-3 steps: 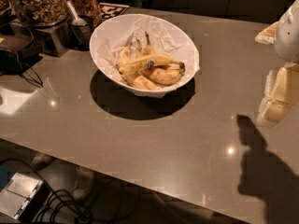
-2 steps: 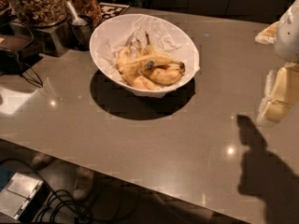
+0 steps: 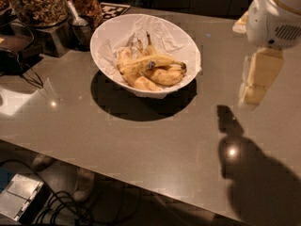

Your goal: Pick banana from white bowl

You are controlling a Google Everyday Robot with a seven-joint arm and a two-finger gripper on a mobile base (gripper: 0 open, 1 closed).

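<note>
The banana (image 3: 164,75), brown-blotched with a dark stem tip, lay among the other bananas (image 3: 134,65) on crumpled paper in the white bowl (image 3: 110,36), well apart from the end effector (image 3: 255,81) and off to its camera-left, at a lower level. It looked light but soft and overripe, likely to bruise or split under a hard squeeze, so the firmer middle of its length seemed the better hold than the stem, which might tear. The neighbouring fruit pressed against it and could lift or roll with it. The end effector hung above the table (image 3: 141,140), holding nothing; it was wide open. Jars of nuts (image 3: 35,4) stood farther off beyond the bowl.
</note>
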